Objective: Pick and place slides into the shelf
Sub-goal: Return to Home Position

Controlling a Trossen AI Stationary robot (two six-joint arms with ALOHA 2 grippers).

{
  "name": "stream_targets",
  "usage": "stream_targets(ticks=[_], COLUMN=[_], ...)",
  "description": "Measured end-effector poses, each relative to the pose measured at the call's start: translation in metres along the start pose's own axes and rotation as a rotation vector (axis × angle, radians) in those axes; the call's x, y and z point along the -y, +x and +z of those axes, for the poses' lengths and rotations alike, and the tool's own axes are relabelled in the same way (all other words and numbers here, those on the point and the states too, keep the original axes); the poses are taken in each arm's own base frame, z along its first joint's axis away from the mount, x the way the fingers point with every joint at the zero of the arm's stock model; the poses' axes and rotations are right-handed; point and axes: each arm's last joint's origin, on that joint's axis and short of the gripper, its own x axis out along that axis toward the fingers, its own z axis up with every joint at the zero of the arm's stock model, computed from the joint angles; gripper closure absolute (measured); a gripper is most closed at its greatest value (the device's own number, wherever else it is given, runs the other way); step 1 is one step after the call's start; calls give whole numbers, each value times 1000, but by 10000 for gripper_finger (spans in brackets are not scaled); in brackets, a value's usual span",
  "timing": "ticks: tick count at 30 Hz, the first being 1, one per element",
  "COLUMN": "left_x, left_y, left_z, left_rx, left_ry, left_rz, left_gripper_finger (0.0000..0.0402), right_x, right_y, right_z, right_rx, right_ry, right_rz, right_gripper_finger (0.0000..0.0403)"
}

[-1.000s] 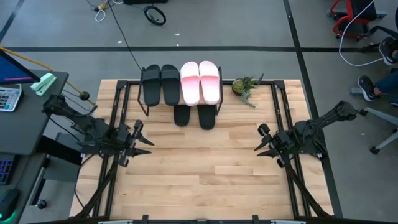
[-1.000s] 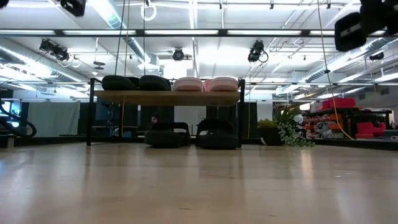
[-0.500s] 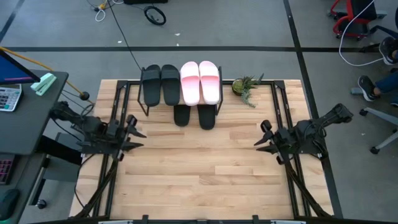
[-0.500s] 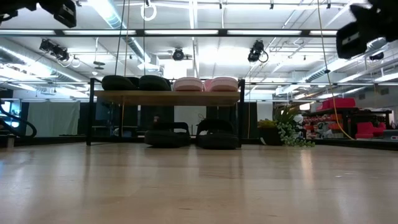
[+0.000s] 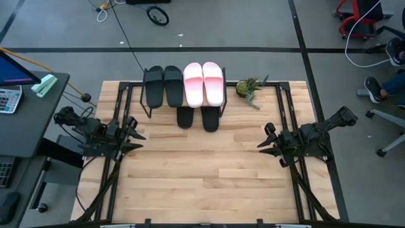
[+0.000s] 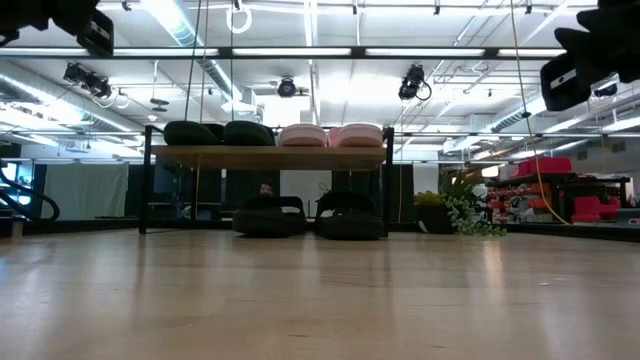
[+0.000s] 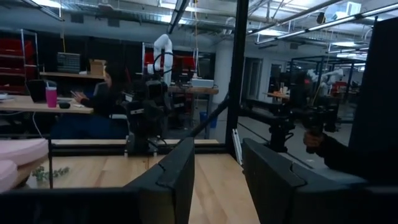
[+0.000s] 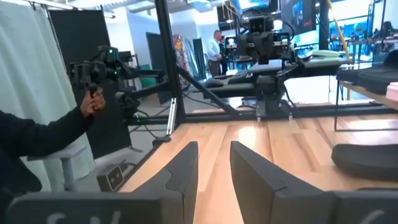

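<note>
Since a second ago, my left arm has slid back toward the 9 o'clock edge of the table (image 5: 209, 183). The right arm has hardly moved at the 3 o'clock edge. Nothing else has changed place.

The shelf (image 6: 270, 157) stands at 12 o'clock on the table, and all six slides are put away. On its top board sit the top black slides (image 5: 154, 87) and, just beside them toward 3 o'clock, the pink slides (image 5: 193, 83). The lower black slides (image 5: 210, 119) lie on the table under the board, poking out toward 6 o'clock. A little plant (image 5: 250, 88) stands near the shelf at 1 o'clock.

The left gripper (image 5: 135, 134) hangs over the 9 o'clock side, fingers apart with a fair gap, holding nothing. The right gripper (image 5: 262, 139) hangs over the 3 o'clock side, fingers apart too but a bit closer, and empty.

I think only going home is left. To do that well I would pull both arms back slowly and keep them high above the wood. I would stay well away from the shelf so no slide gets knocked off, and I would watch the black posts at the table's sides.
</note>
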Motion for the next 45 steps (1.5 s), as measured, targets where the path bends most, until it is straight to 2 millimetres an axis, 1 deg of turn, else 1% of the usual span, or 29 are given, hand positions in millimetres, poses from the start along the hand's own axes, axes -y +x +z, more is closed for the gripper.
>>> stream_targets(ticks=[3, 6, 10, 15, 22, 28, 30, 35, 38, 42, 45], left_x=[0, 0, -1, -1, -1, -2, -2, -3, -3, -3, -2], left_y=[3, 4, 4, 4, 3, 3, 3, 3, 3, 3, 5], left_z=[-16, -30, -30, -34, -43, -46, -47, -48, -49, -62, -65], left_rx=[10, -2, 16, -18, -106, -136, -146, -155, -166, -171, -175], left_ry=[-3, 0, -15, -41, -73, -56, -50, -44, -42, -52, -48], left_rz=[0, 5, 21, 24, 33, 45, 57, 78, 79, 78, 54], left_gripper_finger=[263, 259, 252, 248, 258, 264, 261, 252, 248, 249, 255], right_x=[1, 1, 1, 1, 1, 1, 2, 5, 6, 6, 6], right_y=[1, 1, 1, 1, 1, 1, 1, 1, 0, 0, 0], right_z=[-6, -5, -5, -5, -6, -9, -11, -10, -11, -12, -13], right_rx=[8, 19, 18, 13, 9, -28, -39, -22, -32, -41, -45], right_ry=[5, 9, 11, 9, 23, -40, -59, -47, -39, 9, 14], right_rz=[2, 3, 3, 2, 2, -4, -21, -132, -145, -148, -149], right_gripper_finger=[304, 304, 304, 304, 304, 304, 304, 304, 304, 304, 304])
